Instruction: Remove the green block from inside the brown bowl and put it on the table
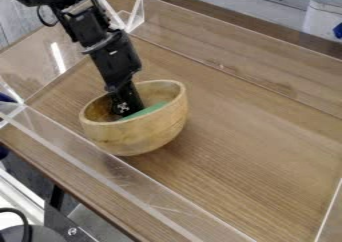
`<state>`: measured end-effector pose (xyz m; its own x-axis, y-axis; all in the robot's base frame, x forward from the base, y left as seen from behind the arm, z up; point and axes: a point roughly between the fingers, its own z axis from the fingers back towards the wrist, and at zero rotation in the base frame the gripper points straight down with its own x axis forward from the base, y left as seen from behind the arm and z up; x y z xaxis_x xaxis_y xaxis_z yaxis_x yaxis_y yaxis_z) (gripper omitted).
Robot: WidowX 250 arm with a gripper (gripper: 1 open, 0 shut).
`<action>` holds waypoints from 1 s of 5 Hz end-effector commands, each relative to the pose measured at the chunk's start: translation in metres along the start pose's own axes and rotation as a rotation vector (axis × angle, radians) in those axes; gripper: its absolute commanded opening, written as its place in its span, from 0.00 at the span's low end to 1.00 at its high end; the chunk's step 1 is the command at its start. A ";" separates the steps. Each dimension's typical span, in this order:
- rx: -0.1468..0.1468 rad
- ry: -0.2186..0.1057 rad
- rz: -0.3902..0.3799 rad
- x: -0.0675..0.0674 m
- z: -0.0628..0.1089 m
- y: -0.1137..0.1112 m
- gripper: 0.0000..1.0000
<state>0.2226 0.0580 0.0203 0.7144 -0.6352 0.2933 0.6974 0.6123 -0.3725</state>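
Resting on the table (247, 136), near the clear wall (131, 189) along the left of the view: a round wooden bowl (139, 136), thick in the rim and seemingly tilted. Inside it, the green block (147, 111) — still to be taken out, with only a strip visible past the near rim and the black gripper (124, 108). Reaching down from the upper left on a black arm (96, 28), with fingertips sunk into the bowl right by the block. Closed together, not spread; impossible to tell whether gripping the block or just beside it, owing to the dark fingers and the rim. At the upper right corner, beyond the table, a white container (318, 22), cut off by the edge of the view — with something blue (338, 31) showing there.
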 end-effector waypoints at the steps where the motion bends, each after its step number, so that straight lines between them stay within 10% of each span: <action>1: -0.116 0.050 -0.013 -0.002 -0.033 -0.012 0.00; 5: -0.155 0.040 -0.037 0.011 -0.042 -0.019 0.00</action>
<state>0.2276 0.0410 0.0193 0.7009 -0.6369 0.3211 0.7094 0.5754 -0.4070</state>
